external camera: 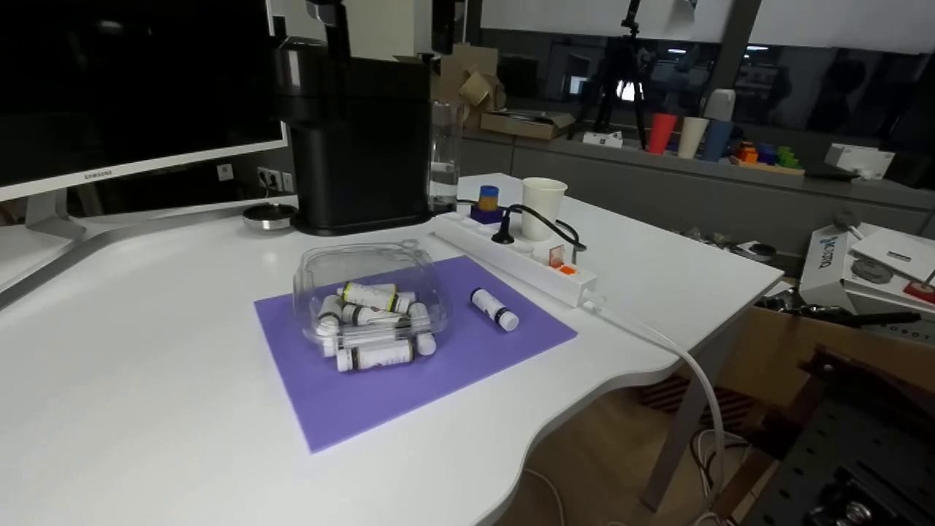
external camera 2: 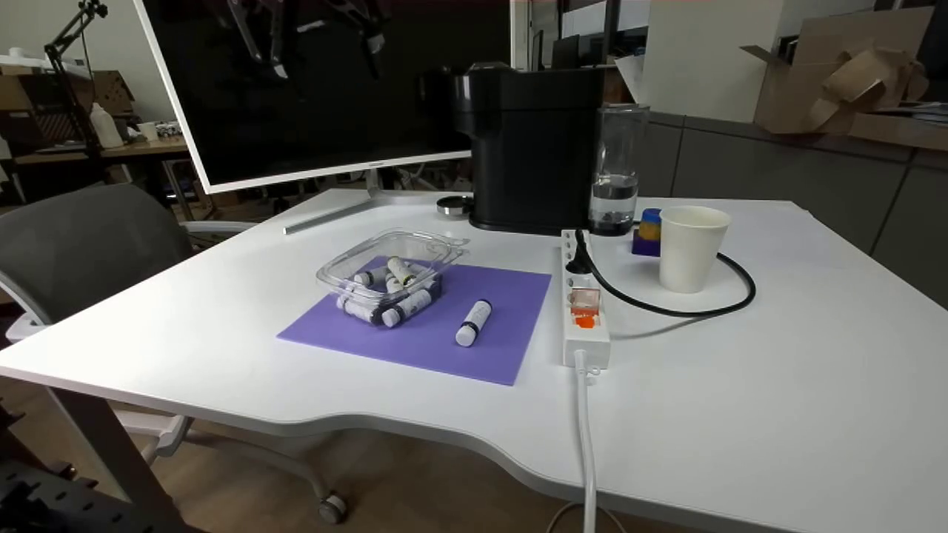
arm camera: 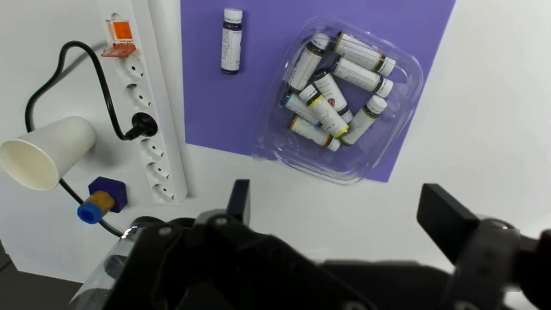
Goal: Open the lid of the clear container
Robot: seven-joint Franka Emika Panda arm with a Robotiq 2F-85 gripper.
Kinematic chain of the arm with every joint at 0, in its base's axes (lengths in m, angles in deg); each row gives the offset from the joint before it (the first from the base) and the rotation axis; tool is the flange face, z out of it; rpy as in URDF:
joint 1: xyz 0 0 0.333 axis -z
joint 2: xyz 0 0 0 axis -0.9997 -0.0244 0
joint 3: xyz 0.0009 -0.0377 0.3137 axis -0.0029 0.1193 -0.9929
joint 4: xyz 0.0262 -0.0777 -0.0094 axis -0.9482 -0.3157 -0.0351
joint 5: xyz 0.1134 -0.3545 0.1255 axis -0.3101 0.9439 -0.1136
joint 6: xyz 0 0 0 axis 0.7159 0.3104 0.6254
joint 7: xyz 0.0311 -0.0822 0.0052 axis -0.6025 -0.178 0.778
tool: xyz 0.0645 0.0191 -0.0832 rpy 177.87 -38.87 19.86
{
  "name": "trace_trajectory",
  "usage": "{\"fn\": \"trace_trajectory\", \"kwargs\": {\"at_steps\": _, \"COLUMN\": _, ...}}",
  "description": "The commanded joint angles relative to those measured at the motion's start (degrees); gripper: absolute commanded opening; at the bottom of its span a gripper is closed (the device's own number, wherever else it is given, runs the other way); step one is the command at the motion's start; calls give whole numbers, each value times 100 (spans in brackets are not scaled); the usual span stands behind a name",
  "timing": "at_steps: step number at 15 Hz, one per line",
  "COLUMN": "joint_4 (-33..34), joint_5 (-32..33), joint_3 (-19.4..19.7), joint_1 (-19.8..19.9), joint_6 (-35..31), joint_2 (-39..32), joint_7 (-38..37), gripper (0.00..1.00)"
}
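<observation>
In the wrist view the claw (arm camera: 335,196) shows at the bottom, its fingers (arm camera: 238,202) spread wide with nothing between them, so it is released; the clear container (arm camera: 400,125) lies beyond the fingertips toward the top of the picture, and across the picture it falls between the two; it rests mostly on the purple mat (arm camera: 211,112), vials (arm camera: 325,114) showing through the plastic, a loose vial (arm camera: 231,43) beside it; the lid (arm camera: 318,157) seems to be on, though the seam is hard to make out; the outline is nearly square, its slightly longer axis slanting from upper right to lower left, so the line between the fingers meets it askew; a tab (arm camera: 261,148) juts out at the corner near the finger on the picture's left, and I judge that the move turns on that corner.

In an exterior view the claw hangs at the top edge, pictured by the black machine (external camera: 358,153) and well above the table (external camera: 146,351); its fingers point down.

In an exterior view it shows against the monitor (external camera 2: 355,126), high and cut off by the top edge; the container sits low, well apart from it; a descent, probably with a slight turn, seems called for.
</observation>
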Motion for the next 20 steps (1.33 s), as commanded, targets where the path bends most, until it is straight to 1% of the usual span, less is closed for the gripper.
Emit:
{"fn": "trace_trajectory", "kwargs": {"at_steps": 1, "joint_4": 356, "joint_5": -391, "joint_3": 563, "joint_1": -79, "joint_6": -29, "joint_2": -502, "joint_7": 725, "gripper": 100}}
{"fn": "trace_trajectory", "kwargs": {"at_steps": 3, "joint_4": 555, "joint_5": -794, "joint_3": 852, "joint_1": -128, "joint_6": 36, "joint_2": -763, "joint_7": 1374, "gripper": 100}}
{"fn": "trace_trajectory", "kwargs": {"at_steps": 5, "joint_4": 801, "joint_5": -1677, "joint_3": 1134, "joint_1": -297, "joint_6": 174, "joint_2": -1055, "joint_7": 2454, "gripper": 100}}
{"fn": "trace_trajectory", "kwargs": {"at_steps": 6, "joint_4": 942, "joint_5": -2143, "joint_3": 1342, "joint_1": -570, "joint_6": 283, "joint_2": -1208, "joint_7": 2952, "gripper": 100}}
{"fn": "trace_trajectory", "kwargs": {"at_steps": 7, "joint_4": 1091, "joint_5": -2622, "joint_3": 1247, "joint_1": -443, "joint_6": 457, "joint_2": -1320, "joint_7": 3490, "gripper": 100}}
{"fn": "trace_trajectory", "kwargs": {"at_steps": 8, "joint_4": 1253, "joint_5": -3076, "joint_3": 1300, "joint_1": -450, "joint_6": 693, "joint_2": -1434, "joint_7": 3998, "gripper": 100}}
{"fn": "trace_trajectory", "kwargs": {"at_steps": 9, "joint_4": 1450, "joint_5": -3405, "joint_3": 1311, "joint_1": -376, "joint_6": 1138, "joint_2": -1555, "joint_7": 4258, "gripper": 100}}
{"fn": "trace_trajectory", "kwargs": {"at_steps": 10, "joint_4": 974, "joint_5": -2949, "joint_3": 1154, "joint_1": -327, "joint_6": 574, "joint_2": -1275, "joint_7": 3746, "gripper": 100}}
{"fn": "trace_trajectory", "kwargs": {"at_steps": 11, "joint_4": 1127, "joint_5": -3187, "joint_3": 1161, "joint_1": -306, "joint_6": 813, "joint_2": -1382, "joint_7": 3998, "gripper": 100}}
{"fn": "trace_trajectory", "kwargs": {"at_steps": 12, "joint_4": 1232, "joint_5": -3275, "joint_3": 1171, "joint_1": -287, "joint_6": 927, "joint_2": -1460, "joint_7": 4107, "gripper": 100}}
{"fn": "trace_trajectory", "kwargs": {"at_steps": 15, "joint_4": 1341, "joint_5": -3230, "joint_3": 1175, "joint_1": -253, "joint_6": 961, "joint_2": -1580, "joint_7": 4146, "gripper": 100}}
{"fn": "trace_trajectory", "kwargs": {"at_steps": 16, "joint_4": 1459, "joint_5": -3275, "joint_3": 1195, "joint_1": -211, "joint_6": 1109, "joint_2": -1722, "joint_7": 4300, "gripper": 100}}
{"fn": "trace_trajectory", "kwargs": {"at_steps": 20, "joint_4": 1845, "joint_5": -2809, "joint_3": 1278, "joint_1": 18, "joint_6": 1144, "joint_2": -2348, "joint_7": 4384, "gripper": 100}}
